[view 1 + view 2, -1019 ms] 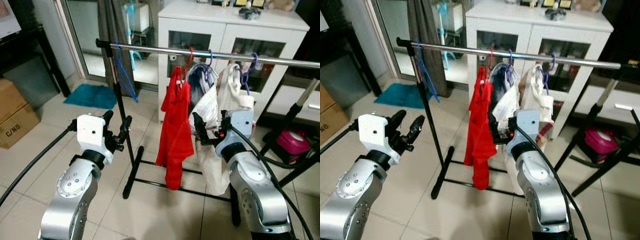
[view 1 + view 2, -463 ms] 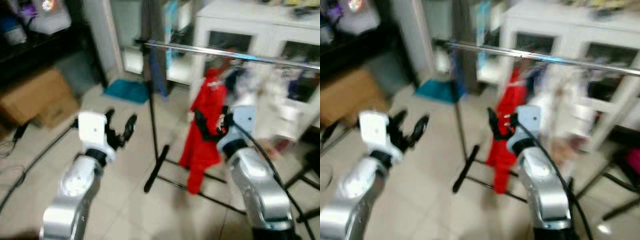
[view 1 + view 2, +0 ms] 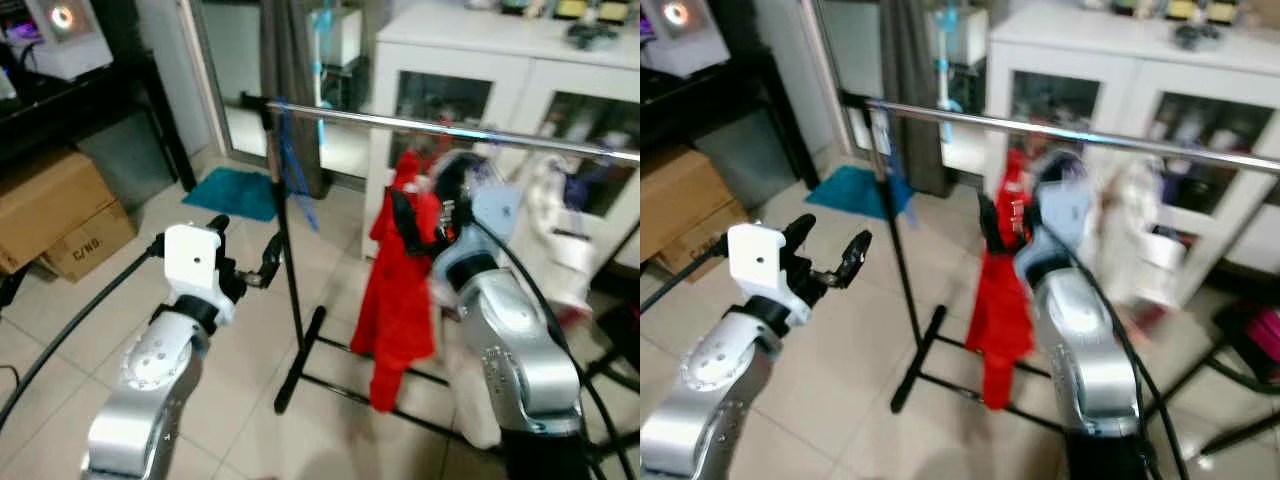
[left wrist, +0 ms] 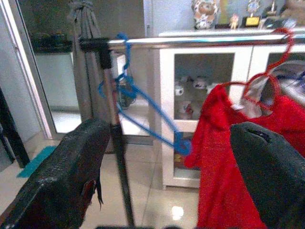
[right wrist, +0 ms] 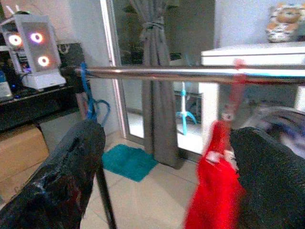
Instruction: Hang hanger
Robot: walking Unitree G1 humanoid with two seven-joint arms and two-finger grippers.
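A silver clothes rail runs across in front of me. An empty blue hanger hangs at its left end, by the black upright post. A red garment hangs on a red hanger further along the rail. My left gripper is open and empty, held low to the left of the post. My right gripper is open and empty too, raised just in front of the red garment's top, below the rail. In the right wrist view its fingers stand wide apart.
White and pale garments hang to the right of the red one. A white glass-door cabinet stands behind the rail. Cardboard boxes, a teal mat and a dark curtain are at the left. The rack's black foot lies on the tiles.
The whole picture has shifted and blurred, so the camera has moved. Both grippers stay open and empty. The right gripper now sits higher against the red garment.
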